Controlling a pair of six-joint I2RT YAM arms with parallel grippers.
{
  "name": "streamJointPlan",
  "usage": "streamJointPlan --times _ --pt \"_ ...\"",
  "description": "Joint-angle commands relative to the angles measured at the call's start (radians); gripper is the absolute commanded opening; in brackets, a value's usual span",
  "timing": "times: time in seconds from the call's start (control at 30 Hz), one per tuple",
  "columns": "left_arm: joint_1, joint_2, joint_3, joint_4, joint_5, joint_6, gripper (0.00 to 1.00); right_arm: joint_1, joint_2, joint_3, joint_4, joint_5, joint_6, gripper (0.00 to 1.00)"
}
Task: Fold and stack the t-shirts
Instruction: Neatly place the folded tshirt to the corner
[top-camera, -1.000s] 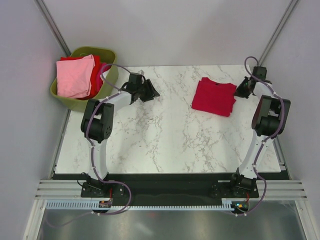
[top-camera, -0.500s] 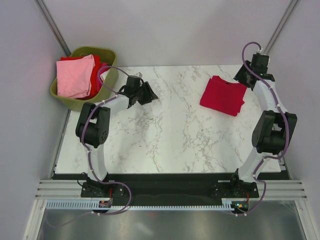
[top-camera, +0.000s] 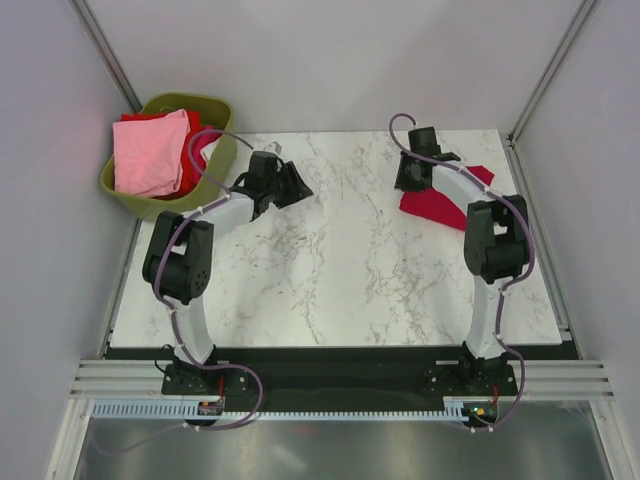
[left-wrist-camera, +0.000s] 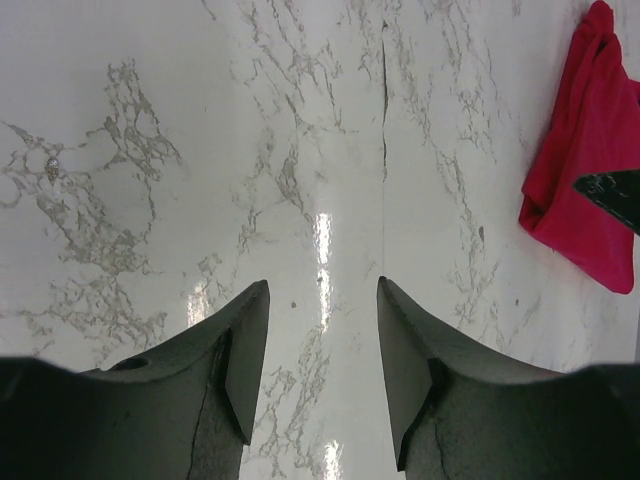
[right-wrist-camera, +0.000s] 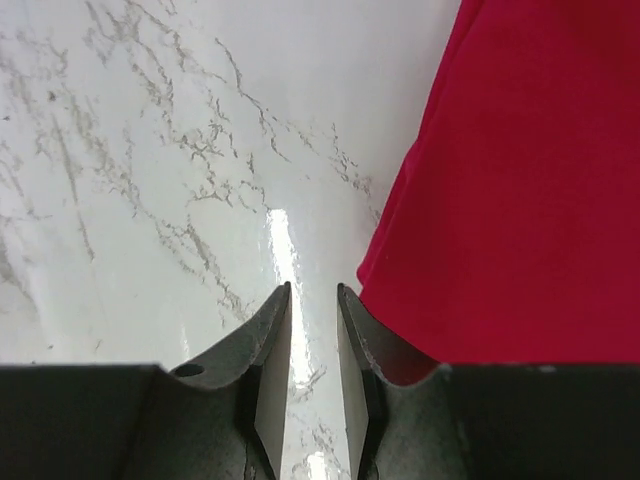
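Marble table, olive basket off its far-left corner held a pink t-shirt over a red one, crimson t-shirt lay folded far right, left gripper wide and empty, right gripper narrowly parted, empty, just beside the crimson cloth's edge.

right gripper swung left over crimson t-shirt

T-shirts in basket left; 1 t-shirt on table right.

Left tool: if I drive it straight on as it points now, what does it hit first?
Probably just the marble table: the open left tool points at bare tabletop. The crimson t-shirt lies well right of that line.
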Motion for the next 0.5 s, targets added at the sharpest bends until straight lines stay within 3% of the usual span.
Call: streamJointPlan --times 0.0,0.17,0.47 --pt "-0.004 -0.075 -0.009 0.033 -0.040 0.064 0.54 0.008 0.076 0.112 -0.030 0.087 -0.021 0.31" --pt "-0.004 -0.087 -0.017 0.029 -0.040 0.066 0.54 0.034 0.170 0.192 -0.090 0.147 -0.031 0.26" --pt "-0.004 -0.109 -0.027 0.009 -0.043 0.070 0.54 0.055 0.160 0.175 -0.222 0.302 -0.029 0.22"
